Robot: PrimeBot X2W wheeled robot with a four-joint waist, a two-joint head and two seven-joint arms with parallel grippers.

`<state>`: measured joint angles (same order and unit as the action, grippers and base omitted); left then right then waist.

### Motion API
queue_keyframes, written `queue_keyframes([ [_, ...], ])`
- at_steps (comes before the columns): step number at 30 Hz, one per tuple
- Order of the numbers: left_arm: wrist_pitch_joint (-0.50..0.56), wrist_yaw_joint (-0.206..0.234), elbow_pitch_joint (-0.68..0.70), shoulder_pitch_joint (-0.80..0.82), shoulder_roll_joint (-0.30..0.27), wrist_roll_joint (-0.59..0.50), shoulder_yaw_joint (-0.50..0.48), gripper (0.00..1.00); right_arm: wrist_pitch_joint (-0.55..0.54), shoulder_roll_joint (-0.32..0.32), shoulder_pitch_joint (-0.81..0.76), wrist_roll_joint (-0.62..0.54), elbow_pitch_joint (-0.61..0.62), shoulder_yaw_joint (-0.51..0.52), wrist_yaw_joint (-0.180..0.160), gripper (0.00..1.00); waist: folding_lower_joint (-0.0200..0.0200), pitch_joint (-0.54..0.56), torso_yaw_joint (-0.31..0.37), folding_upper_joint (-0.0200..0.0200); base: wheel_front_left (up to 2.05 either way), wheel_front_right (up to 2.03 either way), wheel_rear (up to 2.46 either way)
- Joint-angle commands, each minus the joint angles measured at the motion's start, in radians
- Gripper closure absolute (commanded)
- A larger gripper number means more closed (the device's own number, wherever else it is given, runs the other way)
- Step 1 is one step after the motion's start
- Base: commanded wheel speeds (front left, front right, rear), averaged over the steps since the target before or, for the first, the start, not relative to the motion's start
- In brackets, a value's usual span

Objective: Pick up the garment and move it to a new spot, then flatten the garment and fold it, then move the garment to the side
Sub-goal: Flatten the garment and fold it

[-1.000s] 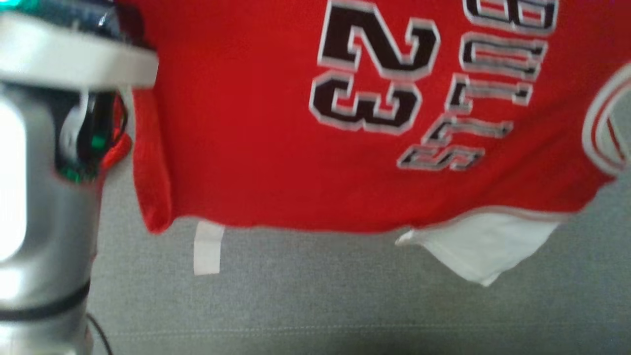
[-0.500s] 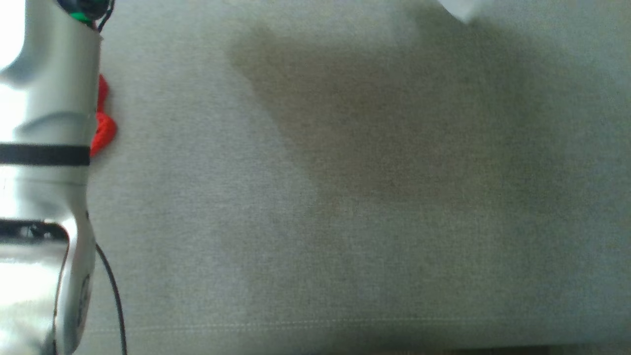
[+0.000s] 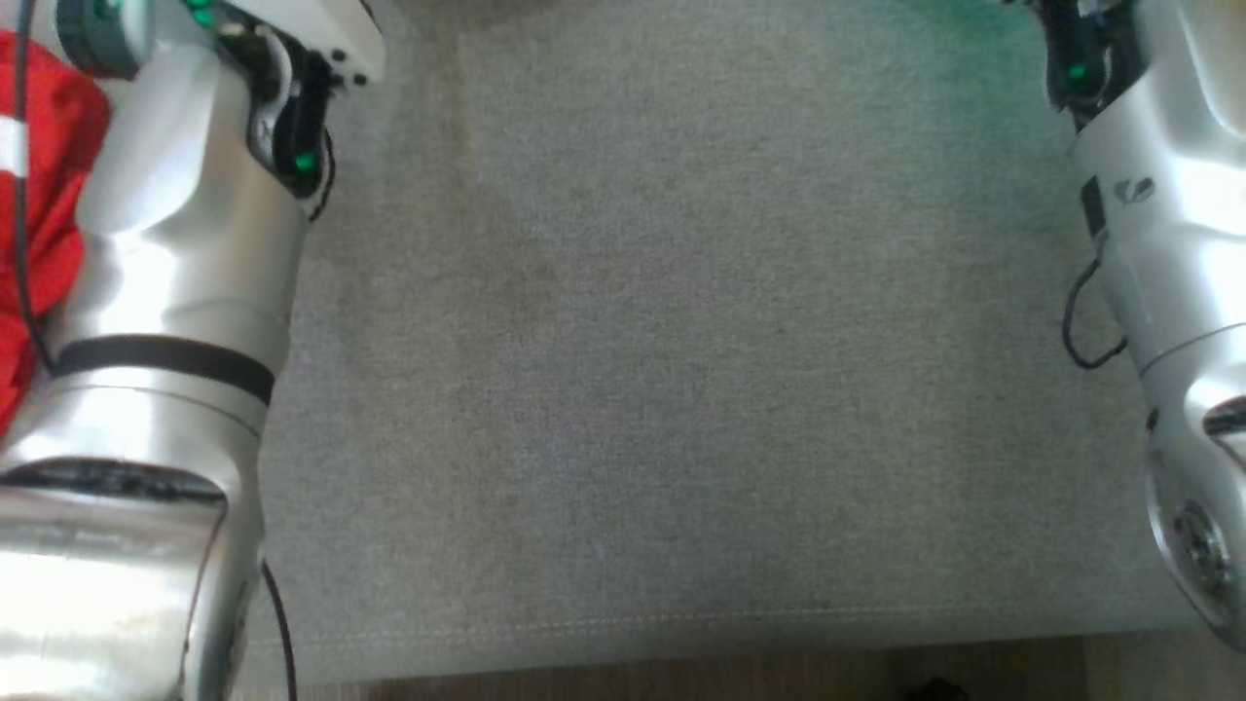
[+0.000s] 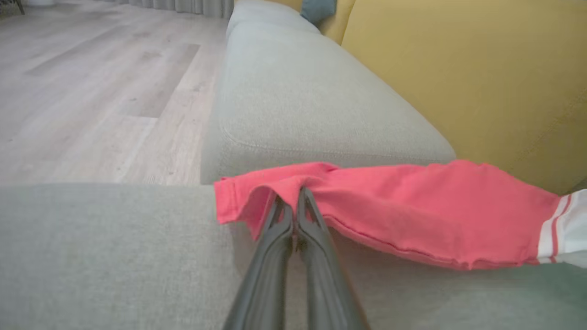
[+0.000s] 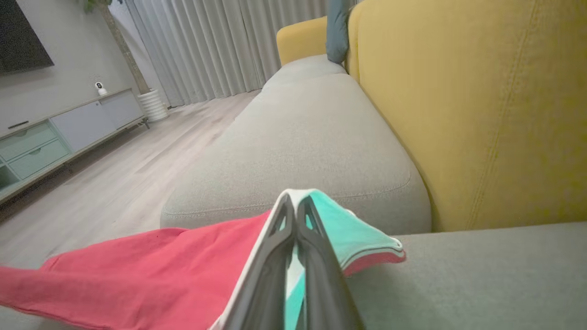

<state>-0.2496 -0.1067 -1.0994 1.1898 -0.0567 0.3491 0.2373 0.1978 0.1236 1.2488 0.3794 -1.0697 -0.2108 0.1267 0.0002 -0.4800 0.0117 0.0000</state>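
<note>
The garment (image 4: 412, 206) is a red jersey with white-striped trim, held stretched just above the grey sofa seat (image 3: 662, 341). In the left wrist view my left gripper (image 4: 293, 199) is shut on a fold of its red hem, and the cloth runs off to the right. My right gripper (image 5: 296, 206) is shut on a white-edged corner of the garment (image 5: 151, 266), tinted green by light, with the red cloth trailing left. In the head view a red patch of another garment (image 3: 39, 195) shows behind my left forearm (image 3: 185, 243). My right forearm (image 3: 1168, 243) stands at the right edge.
A yellow sofa backrest (image 5: 458, 101) rises behind the seat cushions (image 4: 312, 101). A teal pillow (image 5: 337, 32) leans at the far end. Wooden floor (image 4: 91, 91) lies off the seat's front edge (image 3: 633, 623). A low cabinet (image 5: 55, 137) and curtains (image 5: 206, 41) stand across the room.
My arms have swung down. The jersey front with its number has left the head view; a red patch now shows at the left, and my right forearm has come in. Both grips are unchanged.
</note>
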Motion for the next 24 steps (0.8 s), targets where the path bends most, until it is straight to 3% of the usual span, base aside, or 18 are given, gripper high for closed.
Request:
queue_keyframes([
  [1, -0.012, -0.002, 0.026, 0.006, -0.034, 0.006, -0.023, 1.0, 0.015, -0.026, 0.006, 0.012, 0.031, -0.012, 0.004, 1.0, -0.0002, -0.011, -0.006, 0.0, 0.0, 0.0, 0.0],
  [8, -0.012, -0.018, 0.084, -0.163, -0.023, 0.037, -0.065, 1.0, 0.058, 0.006, -0.226, 0.121, 0.158, -0.1, 0.004, 1.0, -0.0002, 0.026, -0.013, 0.0, 0.0, 0.0, 0.0],
  [15, -0.012, -0.021, 0.228, -0.428, -0.048, 0.048, -0.119, 1.0, 0.055, 0.082, -0.614, 0.174, 0.465, -0.095, 0.004, 1.0, -0.0002, 0.116, -0.006, 0.0, 0.0, 0.0, 0.0],
  [19, -0.011, -0.022, 0.314, -0.592, -0.074, 0.042, -0.125, 1.0, -0.052, 0.084, -0.863, 0.141, 0.683, -0.01, 0.004, 1.0, -0.0002, 0.175, -0.004, 0.0, 0.0, 0.0, 0.0],
  [24, 0.055, -0.023, 0.422, -0.756, -0.106, 0.056, -0.107, 1.0, -0.283, 0.008, -1.172, 0.075, 1.001, 0.127, 0.004, 1.0, -0.0002, 0.241, -0.009, 0.0, 0.0, 0.0, 0.0],
])
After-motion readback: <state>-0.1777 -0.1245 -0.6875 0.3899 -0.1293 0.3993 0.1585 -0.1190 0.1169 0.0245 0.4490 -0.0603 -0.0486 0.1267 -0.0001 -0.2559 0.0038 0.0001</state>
